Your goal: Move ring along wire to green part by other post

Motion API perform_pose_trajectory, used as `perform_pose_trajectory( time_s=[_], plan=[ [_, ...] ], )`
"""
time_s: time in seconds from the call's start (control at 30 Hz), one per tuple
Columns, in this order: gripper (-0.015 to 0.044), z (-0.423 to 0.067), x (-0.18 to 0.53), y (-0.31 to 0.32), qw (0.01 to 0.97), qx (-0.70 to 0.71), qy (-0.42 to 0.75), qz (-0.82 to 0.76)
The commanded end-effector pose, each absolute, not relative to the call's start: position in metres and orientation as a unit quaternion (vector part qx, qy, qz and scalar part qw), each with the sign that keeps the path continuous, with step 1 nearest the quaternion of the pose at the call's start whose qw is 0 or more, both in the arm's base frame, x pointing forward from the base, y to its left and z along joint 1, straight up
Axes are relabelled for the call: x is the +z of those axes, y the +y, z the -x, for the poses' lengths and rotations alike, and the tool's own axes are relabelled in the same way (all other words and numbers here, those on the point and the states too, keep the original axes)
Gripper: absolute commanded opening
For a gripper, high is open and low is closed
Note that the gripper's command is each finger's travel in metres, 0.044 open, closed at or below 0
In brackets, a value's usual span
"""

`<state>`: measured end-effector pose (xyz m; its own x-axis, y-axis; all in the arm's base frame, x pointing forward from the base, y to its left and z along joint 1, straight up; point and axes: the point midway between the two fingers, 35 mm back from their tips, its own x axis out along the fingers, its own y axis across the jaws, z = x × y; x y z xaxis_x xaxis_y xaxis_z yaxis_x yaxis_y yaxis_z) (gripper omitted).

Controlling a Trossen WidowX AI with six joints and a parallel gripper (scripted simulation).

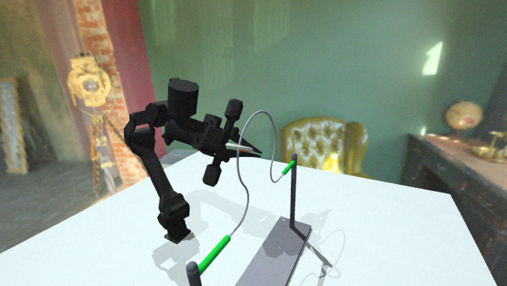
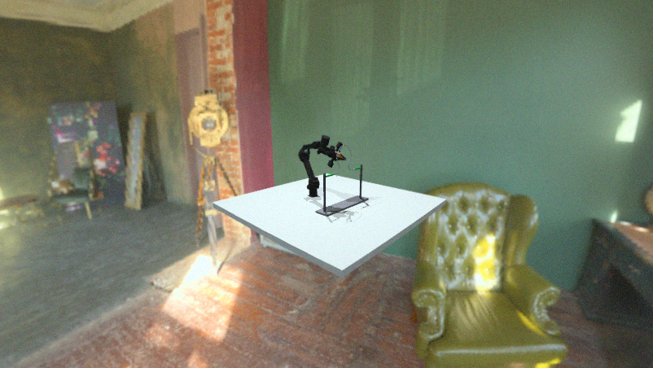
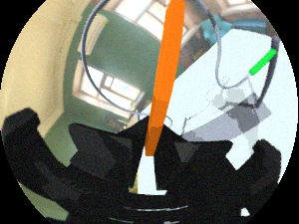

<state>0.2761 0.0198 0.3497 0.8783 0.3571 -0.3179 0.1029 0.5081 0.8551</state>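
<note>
My gripper (image 1: 260, 154) (image 3: 150, 119) is shut on the orange handle (image 3: 166, 59) (image 2: 339, 155), of which the top view shows only a sliver. The pale ring (image 1: 231, 145) shows almost edge-on, nearly level, around the grey wire (image 1: 247, 198) (image 3: 219, 54) on the near rising side of its tall loop. Whether the ring touches the wire cannot be told. The fingers reach past the wire's rising side towards the inside of the loop in the top view. The near green part (image 1: 213, 254) is lower left; the far green part (image 1: 289, 167) (image 3: 262, 62) is at the far post (image 1: 293, 195).
The near post (image 1: 193, 273) stands at the bottom edge of the top view. Both posts rise from a grey base plate (image 1: 262, 266) on the white table (image 2: 273, 219). The wire's loop arches above the gripper, dips low, then runs to the far green part.
</note>
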Motion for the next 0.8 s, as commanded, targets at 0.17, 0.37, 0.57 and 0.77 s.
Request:
perform_pose_trajectory(
  time_s=[0.17, 0.37, 0.57, 0.77],
  plan=[
    [-0.015, -0.276, 0.3481, 0.0178, 0.867, 0.061, 0.237, -0.435],
    [-0.015, -0.2761, 0.3456, 0.016, 0.884, 0.051, 0.238, -0.399],
    [-0.015, -0.2761, 0.3433, 0.0139, 0.899, 0.04, 0.24, -0.363],
    [-0.015, -0.2761, 0.3412, 0.0117, 0.913, 0.029, 0.241, -0.327]
  ],
)
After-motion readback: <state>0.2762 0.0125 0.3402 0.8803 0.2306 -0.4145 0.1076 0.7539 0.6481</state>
